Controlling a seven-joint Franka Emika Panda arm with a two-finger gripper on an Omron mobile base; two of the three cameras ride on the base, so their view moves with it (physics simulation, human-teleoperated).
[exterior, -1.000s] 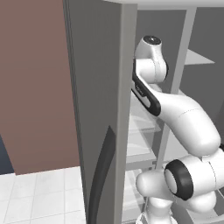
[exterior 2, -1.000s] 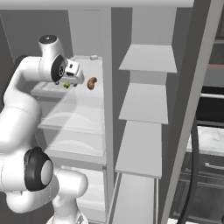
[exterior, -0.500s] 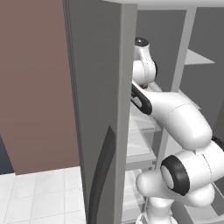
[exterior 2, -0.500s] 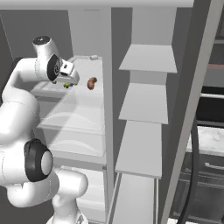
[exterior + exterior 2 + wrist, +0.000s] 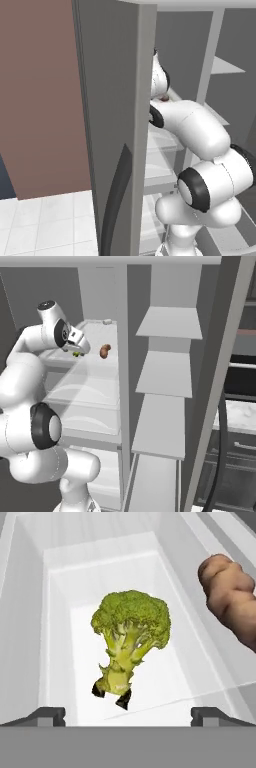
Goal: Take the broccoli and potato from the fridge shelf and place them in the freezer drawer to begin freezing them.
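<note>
Swung further in over the last second, wrist now deep behind the door edge in the left base view, hand dropped lower and closer above the fridge shelf (image 5: 95, 373) in the right base view. Tall grey fridge door (image 5: 112, 125) standing open, smooth and flat, with a dark curved handle recess near the bottom. White glossy arm (image 5: 195, 130), rounded segments with dark joint bands, reaching up and into the cabinet. Plain flat grey shelves (image 5: 167, 323) stacked to the right of a grey divider, matte and bare. Translucent white shelf, tray-like with a raised clear rim, carrying both vegetables. Gripper (image 5: 77, 348) hovering right over the left part of that shelf, jaws spread as wide as they go, nothing between them, two dark finger tips (image 5: 47, 714) set well apart at the bottom of the hand view. Potato (image 5: 104, 351) lying on the shelf just to the right of the hand, reddish-tan, smooth-skinned and lumpy, big and knobbly at the right edge of the hand view. Broccoli (image 5: 131, 639) centred between the tips in the hand view, bumpy green crown, pale yellow-green branching stalk, resting on the white tray surface, untouched; seen from the right base as a small yellow-green speck under the hand. Tiny whitish nub (image 5: 106, 321) far back on the shelf.
</note>
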